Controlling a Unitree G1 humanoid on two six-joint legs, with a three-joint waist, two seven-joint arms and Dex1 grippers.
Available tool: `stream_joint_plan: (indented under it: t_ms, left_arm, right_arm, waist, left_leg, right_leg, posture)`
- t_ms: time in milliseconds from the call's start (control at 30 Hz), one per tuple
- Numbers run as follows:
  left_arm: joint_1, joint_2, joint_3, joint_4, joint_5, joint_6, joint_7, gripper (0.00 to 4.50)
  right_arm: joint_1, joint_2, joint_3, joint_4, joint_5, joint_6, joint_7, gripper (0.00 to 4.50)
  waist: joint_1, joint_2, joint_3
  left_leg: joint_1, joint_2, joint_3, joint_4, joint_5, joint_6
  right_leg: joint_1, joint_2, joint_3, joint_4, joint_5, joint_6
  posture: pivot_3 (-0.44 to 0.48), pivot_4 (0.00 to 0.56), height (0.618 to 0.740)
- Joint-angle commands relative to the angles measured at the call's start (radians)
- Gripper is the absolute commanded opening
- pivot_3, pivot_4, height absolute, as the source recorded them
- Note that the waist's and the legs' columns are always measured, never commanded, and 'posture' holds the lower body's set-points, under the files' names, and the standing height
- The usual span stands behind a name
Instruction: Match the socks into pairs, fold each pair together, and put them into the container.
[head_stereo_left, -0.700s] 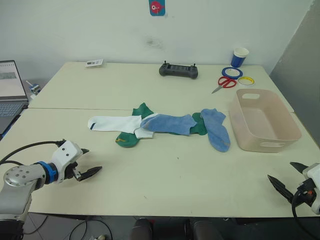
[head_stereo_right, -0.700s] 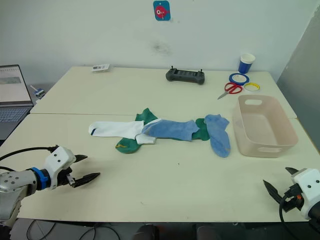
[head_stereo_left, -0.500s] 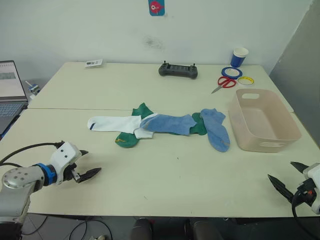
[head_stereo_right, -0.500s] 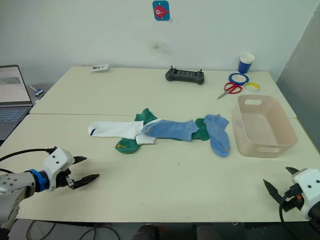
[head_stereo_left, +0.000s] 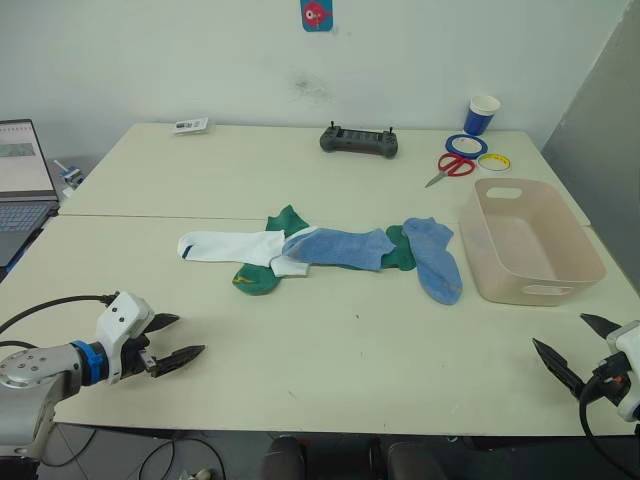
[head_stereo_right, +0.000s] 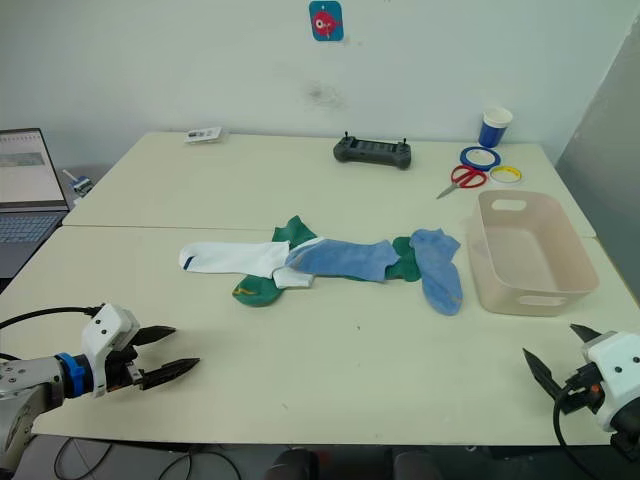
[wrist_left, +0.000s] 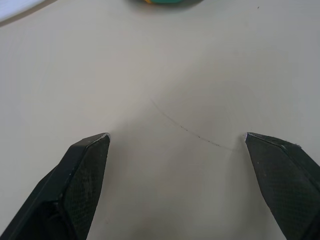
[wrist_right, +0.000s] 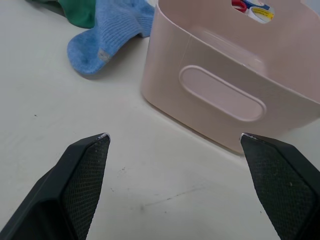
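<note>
The socks lie in a loose row at mid-table. A white sock (head_stereo_left: 225, 245) is on the left, overlapped by a light blue sock (head_stereo_left: 340, 248). A second blue sock (head_stereo_left: 435, 262) lies closest to the container (head_stereo_left: 545, 292), a beige-pink tub standing empty on the right. Dark green socks (head_stereo_left: 258, 278) poke out from under the others. My left gripper (head_stereo_left: 190, 334) is open over bare table near the front left edge, well short of the socks. Near the front right corner, my right gripper (head_stereo_left: 559, 330) is open and faces the tub's handle wall (wrist_right: 225, 95).
A black controller (head_stereo_left: 358, 141), red scissors (head_stereo_left: 450, 166), blue and yellow tape rolls (head_stereo_left: 466, 146) and a blue-and-white cup (head_stereo_left: 481, 114) sit along the far edge. A laptop (head_stereo_left: 22, 185) is at the far left. A seam crosses the table behind the socks.
My left gripper has drawn back slightly toward the table's front left edge, still open. The right gripper and the socks have stayed put.
</note>
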Motion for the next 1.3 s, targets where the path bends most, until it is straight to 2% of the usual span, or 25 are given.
stream_joint_plan:
  t_ms: [33,233,567,700,967,1167,1300]
  left_arm:
    - [-0.006,0.006,0.034,-0.042,-0.023,0.012,-0.003,4.5]
    - [-0.019,0.013,0.025,-0.085,-0.044,0.055,-0.021,4.5]
    - [-0.097,0.0,-0.097,-0.332,-0.124,0.178,-0.087,4.5]
    - [-0.121,-0.006,-0.129,-0.365,-0.14,0.188,-0.104,4.5]
    - [-0.157,0.016,-0.168,-0.364,-0.147,0.14,-0.22,4.5]
    - [-0.165,-0.014,-0.173,-0.37,-0.166,0.103,-0.26,4.5]
    - [-0.189,-0.034,-0.18,-0.407,-0.207,0.112,-0.278,4.5]
  right_arm:
    - [-0.005,0.002,-0.011,-0.035,0.012,-0.011,-0.005,4.47]
    - [-0.002,0.01,0.001,-0.047,0.012,-0.014,-0.004,4.47]
    - [-0.005,0.003,0.047,-0.114,0.018,-0.005,0.001,4.47]
    - [0.006,0.004,0.049,-0.155,0.027,0.011,0.001,4.47]
    - [-0.005,-0.017,0.09,-0.228,0.048,0.058,0.004,4.47]
    - [-0.056,-0.028,0.17,-0.284,0.042,0.117,-0.039,4.47]
    - [-0.151,-0.036,0.296,-0.286,-0.019,0.171,-0.11,4.47]
  waist:
    - [0.0,0.0,0.0]
    - [0.0,0.0,0.0]
    - [0.0,0.0,0.0]
    - [-0.001,0.0,0.0]
    - [-0.001,0.0,0.0]
    - [-0.001,0.0,0.0]
    - [0.0,0.0,0.0]
  left_leg:
    - [0.0,0.0,0.0,0.0,0.0,0.0]
    - [0.0,0.0,0.0,0.0,0.0,0.0]
    - [0.0,0.0,0.003,0.0,0.0,0.0]
    - [0.0,0.0,0.003,0.0,0.0,0.0]
    - [0.0,0.0,0.003,0.001,0.0,0.0]
    - [0.0,0.0,0.003,0.001,0.0,0.0]
    - [0.0,0.0,0.003,0.001,0.0,0.0]
  right_leg:
    - [0.0,0.0,0.0,0.0,0.0,0.0]
    - [0.0,0.0,0.0,0.0,0.0,0.0]
    - [0.0,0.001,0.001,0.0,0.0,0.001]
    - [0.0,0.002,0.001,0.0,0.0,0.002]
    - [0.0,0.002,0.001,0.001,-0.001,0.002]
    - [0.0,0.002,0.001,0.001,-0.001,0.002]
    - [0.0,0.002,0.001,0.001,-0.001,0.003]
  posture:
    - [0.0,0.15,0.74]
    - [0.0,0.15,0.74]
    - [0.0,0.15,0.74]
    - [0.0,0.15,0.74]
    - [0.0,0.15,0.74]
    - [0.0,0.15,0.74]
    - [0.0,0.15,0.74]
